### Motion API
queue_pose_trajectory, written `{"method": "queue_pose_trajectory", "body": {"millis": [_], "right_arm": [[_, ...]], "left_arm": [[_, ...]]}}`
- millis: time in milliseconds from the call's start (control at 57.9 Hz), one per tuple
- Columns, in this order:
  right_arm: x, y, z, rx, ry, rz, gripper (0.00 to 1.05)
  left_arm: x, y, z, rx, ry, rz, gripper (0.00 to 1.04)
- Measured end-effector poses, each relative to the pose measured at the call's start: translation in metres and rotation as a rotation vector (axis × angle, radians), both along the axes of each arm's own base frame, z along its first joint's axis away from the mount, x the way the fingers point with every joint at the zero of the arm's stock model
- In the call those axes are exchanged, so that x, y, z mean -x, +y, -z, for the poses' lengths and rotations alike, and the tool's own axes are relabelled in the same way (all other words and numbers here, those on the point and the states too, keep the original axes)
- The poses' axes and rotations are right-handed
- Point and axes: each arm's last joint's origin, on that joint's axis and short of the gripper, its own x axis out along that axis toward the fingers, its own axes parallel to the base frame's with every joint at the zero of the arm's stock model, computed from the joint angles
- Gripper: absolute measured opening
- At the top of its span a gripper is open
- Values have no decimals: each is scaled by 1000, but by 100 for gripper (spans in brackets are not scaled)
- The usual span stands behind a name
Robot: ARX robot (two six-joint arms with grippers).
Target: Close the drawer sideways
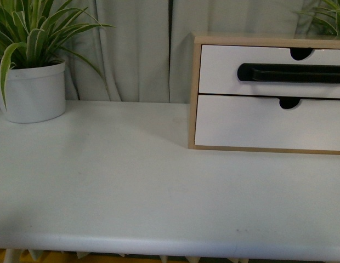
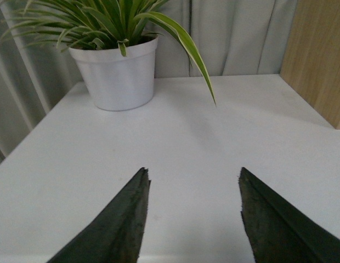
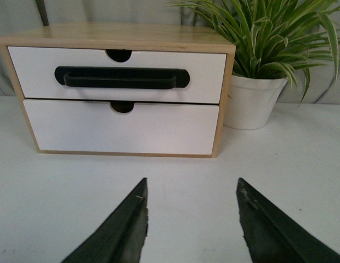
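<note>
- drawer (image 1: 222, 68): top slot of the light-wood cabinet (image 1: 194, 93), at the far right of the counter (image 1: 131, 181). The right edge of the front view cuts it off. Black bar handle (image 1: 290, 73) runs across the front, with a notch in the top edge.
- The face reads flush with the frame in the front and right wrist views, no gap visible. My read: the drawer is shut, so the closing step looks done or all but done.
- Plain lower drawer front (image 1: 258, 123) sits directly below, also flush.
- right end effector (image 3: 192, 181): jaws spread, empty. It is over the counter on the near side of the cabinet, facing the drawer and well apart from it.
- left end effector (image 2: 193, 171): jaws spread, empty. It is over bare counter to the left, pointing at the left potted plant (image 2: 118, 76).
- Second potted plant (image 3: 252, 101) stands just beside the cabinet on its right.
- Neither arm shows in the front view.
- Next, as I judge it: confirm the drawer is seated. If any slack is left, press the face with the side of the right end effector, clear of the handle.
- Risk: the cabinet looks light and a push could slide it back.
</note>
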Motion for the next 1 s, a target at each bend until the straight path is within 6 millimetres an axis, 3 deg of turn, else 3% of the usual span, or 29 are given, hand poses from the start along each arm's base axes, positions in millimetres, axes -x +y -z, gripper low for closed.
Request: {"method": "queue_pose_trajectory", "body": {"millis": [121, 190, 363, 777, 1002], "right_arm": [[4, 11, 12, -16, -5, -1, 11], [6, 13, 17, -16, -8, -9, 1], [9, 13, 26, -20, -7, -5, 1], [22, 13, 49, -21, -7, -7, 1], [23, 13, 48, -21, -10, -7, 1]], "left_arm": [[9, 0, 5, 60, 3, 0, 20], [14, 0, 7, 65, 2, 0, 5], [21, 0, 16, 75, -8, 1, 4], [38, 0, 14, 79, -15, 1, 4], [42, 0, 14, 79, -17, 1, 4]]}}
